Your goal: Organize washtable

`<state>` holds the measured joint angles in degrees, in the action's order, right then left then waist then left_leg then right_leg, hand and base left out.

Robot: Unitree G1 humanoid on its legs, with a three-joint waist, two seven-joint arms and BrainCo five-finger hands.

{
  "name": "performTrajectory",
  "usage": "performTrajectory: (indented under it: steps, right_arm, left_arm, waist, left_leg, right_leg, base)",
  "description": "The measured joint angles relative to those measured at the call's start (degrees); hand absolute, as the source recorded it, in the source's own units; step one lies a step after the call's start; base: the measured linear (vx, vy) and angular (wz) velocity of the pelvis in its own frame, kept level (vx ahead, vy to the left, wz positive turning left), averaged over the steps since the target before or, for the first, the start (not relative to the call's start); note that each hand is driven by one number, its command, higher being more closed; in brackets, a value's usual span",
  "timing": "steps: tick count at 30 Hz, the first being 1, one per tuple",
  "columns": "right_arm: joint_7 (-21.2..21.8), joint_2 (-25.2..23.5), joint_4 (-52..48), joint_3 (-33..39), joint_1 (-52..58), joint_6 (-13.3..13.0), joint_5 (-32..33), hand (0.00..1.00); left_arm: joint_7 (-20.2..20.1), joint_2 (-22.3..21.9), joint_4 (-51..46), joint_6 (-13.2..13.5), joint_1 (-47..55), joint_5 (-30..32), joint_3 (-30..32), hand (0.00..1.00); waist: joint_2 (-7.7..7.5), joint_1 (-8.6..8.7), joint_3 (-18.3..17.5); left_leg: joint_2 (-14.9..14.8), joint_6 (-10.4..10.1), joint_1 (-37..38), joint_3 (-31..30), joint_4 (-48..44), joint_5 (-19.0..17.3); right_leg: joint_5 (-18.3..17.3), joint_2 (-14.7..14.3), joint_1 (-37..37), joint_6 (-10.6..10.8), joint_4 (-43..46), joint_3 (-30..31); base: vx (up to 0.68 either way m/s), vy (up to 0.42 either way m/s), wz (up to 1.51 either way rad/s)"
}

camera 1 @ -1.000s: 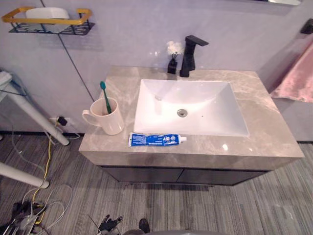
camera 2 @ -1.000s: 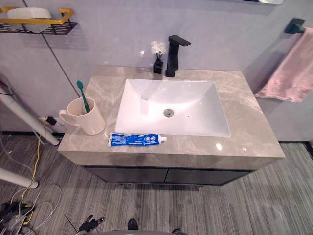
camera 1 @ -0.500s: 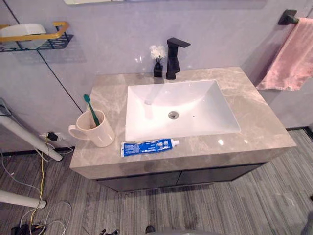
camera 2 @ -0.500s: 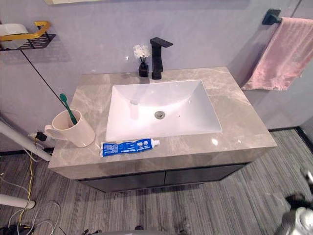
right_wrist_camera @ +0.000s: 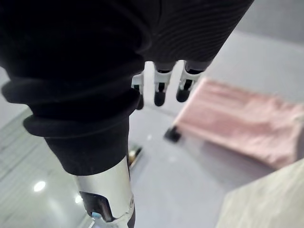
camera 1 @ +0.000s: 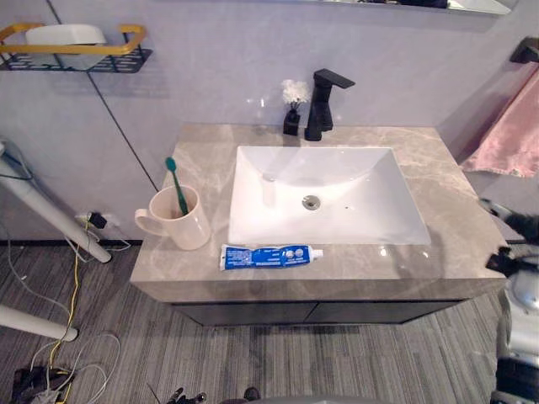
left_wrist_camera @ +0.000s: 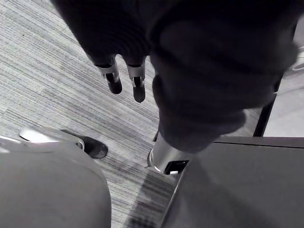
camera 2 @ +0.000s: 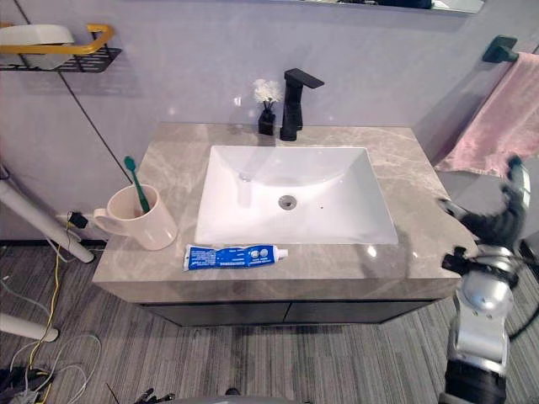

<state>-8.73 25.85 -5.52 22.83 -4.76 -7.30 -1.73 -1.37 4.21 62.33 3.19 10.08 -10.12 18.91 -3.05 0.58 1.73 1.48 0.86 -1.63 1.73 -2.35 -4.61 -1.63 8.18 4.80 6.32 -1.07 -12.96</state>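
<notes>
A cream mug (camera 1: 178, 225) holding a green toothbrush (camera 1: 175, 183) stands on the left side of the marble washtable (camera 1: 442, 168). A blue toothpaste tube (camera 1: 269, 256) lies along the front edge, in front of the white sink (camera 1: 337, 215). My right hand (camera 2: 498, 220) is raised beside the counter's right edge, away from all of these; in the right wrist view its fingers (right_wrist_camera: 160, 90) are straight and hold nothing. My left hand hangs low over the floor, its fingers (left_wrist_camera: 126, 81) straight and empty.
A black faucet (camera 1: 325, 103) and a small black vase of white flowers (camera 1: 293, 108) stand behind the sink. A pink towel (camera 2: 497, 126) hangs on the right wall. A yellow-railed wall shelf (camera 1: 77, 47) carries a white dish at upper left.
The camera has shifted. My right hand has risen into view beside the counter's right edge. Nothing on the washtable has moved.
</notes>
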Motion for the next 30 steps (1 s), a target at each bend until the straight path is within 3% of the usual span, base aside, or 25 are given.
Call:
performTrajectory:
  steps: [3, 6, 13, 26, 30]
  right_arm:
    - [5.7, 2.2, -0.7, -8.0, -2.0, -1.5, 0.2, 0.00]
    - [10.8, 5.2, -0.7, -15.4, -3.9, -2.7, 1.6, 0.00]
    - [16.9, 6.8, -0.7, -24.7, -5.0, -3.5, 3.9, 0.00]
    - [20.3, 10.3, -0.4, -35.8, -7.6, -3.5, 4.7, 0.00]
    - [20.3, 10.6, -0.4, -37.4, -8.0, -3.5, 5.7, 0.00]
  left_arm:
    - [-0.3, 0.4, 0.0, 0.0, 0.1, -0.1, -1.1, 0.00]
    - [-1.3, 0.5, 0.1, 0.5, 0.4, -0.3, -1.2, 0.00]
    - [-2.5, 1.5, 0.2, 1.3, 0.5, -0.5, -2.6, 0.00]
    - [-3.4, 2.4, 0.8, 2.3, 0.1, -0.5, -3.8, 0.00]
    - [-3.4, 3.2, 0.7, 2.4, 0.1, -0.5, -5.5, 0.00]
  waist:
    - [-0.15, -1.57, 0.3]
    - [-0.32, -1.76, 1.1]
    - [-1.26, -1.99, 2.9]
    - [-2.32, -3.42, 5.0]
    - [-2.93, -4.60, 5.4]
  left_leg:
    - [0.5, 0.0, -0.9, -1.5, -0.7, 0.1]
    - [1.2, 0.3, -1.9, -3.4, -0.6, 1.1]
    - [1.8, 0.6, -3.1, -4.7, 0.4, 2.8]
    - [2.1, 0.7, -4.9, -6.0, 0.5, 4.2]
    - [2.4, 0.7, -4.9, -6.4, 1.9, 5.4]
  right_leg:
    - [0.0, 0.2, 0.0, 0.0, 0.0, -1.2]
    - [0.0, 0.6, 0.0, 0.0, 0.0, -3.1]
    - [0.0, 0.9, -1.1, 0.0, -0.1, -4.4]
    - [0.5, 0.8, -2.1, -0.8, -0.7, -5.9]
    - [0.6, 1.0, -2.5, -0.8, -0.7, -6.3]
  base:
    - [-0.09, -0.013, 0.23]
    - [-0.09, -0.013, 0.29]
    - [-0.06, -0.010, 0.10]
    - [-0.01, -0.001, 0.05]
    - [-0.02, 0.009, 0.05]
